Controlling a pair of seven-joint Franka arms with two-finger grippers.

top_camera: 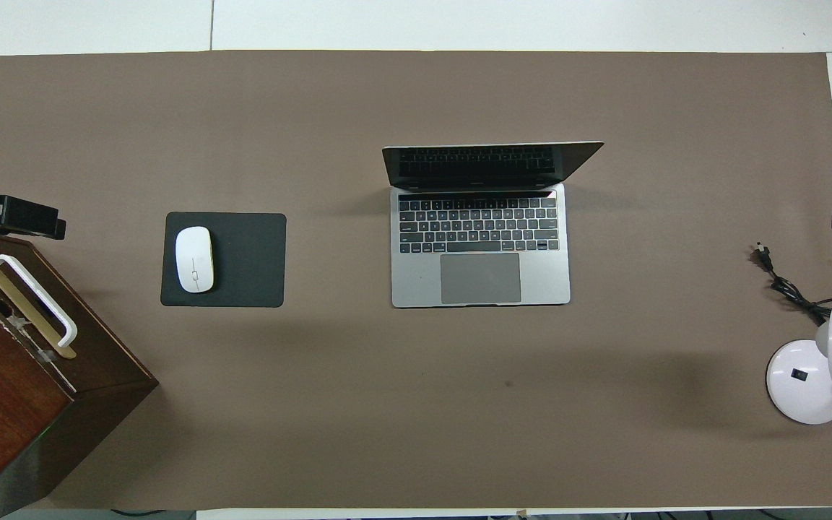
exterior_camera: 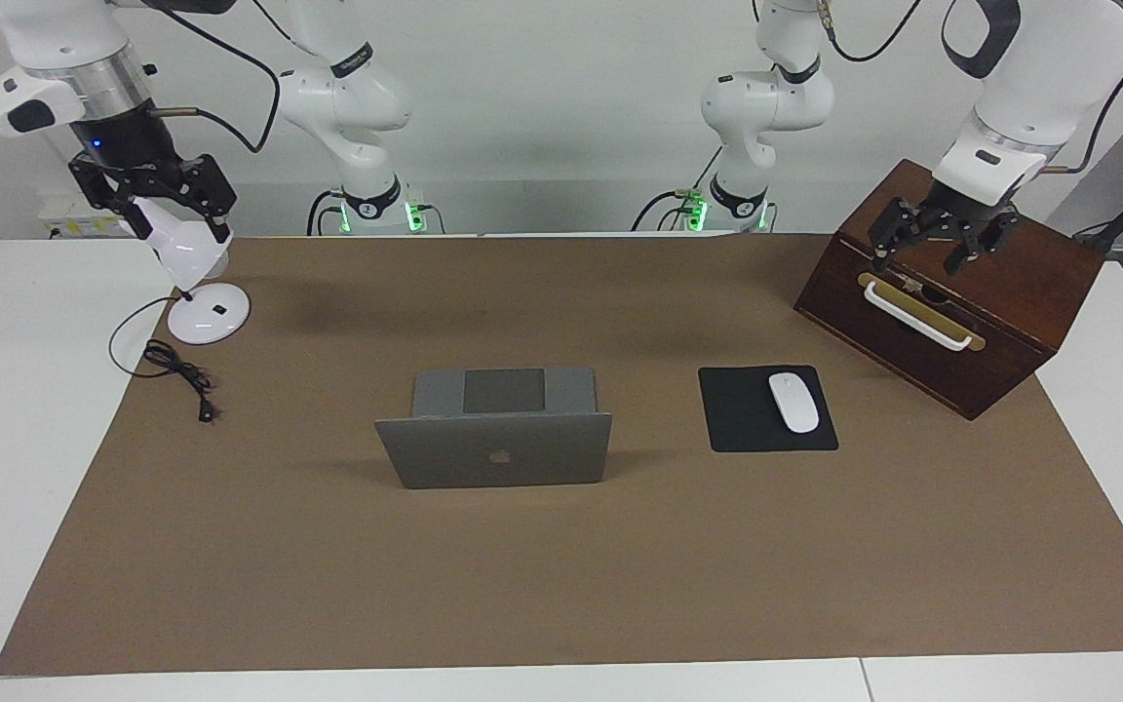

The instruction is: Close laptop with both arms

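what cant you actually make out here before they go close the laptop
- Laptop screen content: dark and foreshortened in the overhead view, lid turned away in the facing view.
- Lamp head: partly covered by the right gripper in the facing view, cut by the edge overhead.
- Wooden box contents: closed.
- Left gripper over the box: mostly out of frame overhead.
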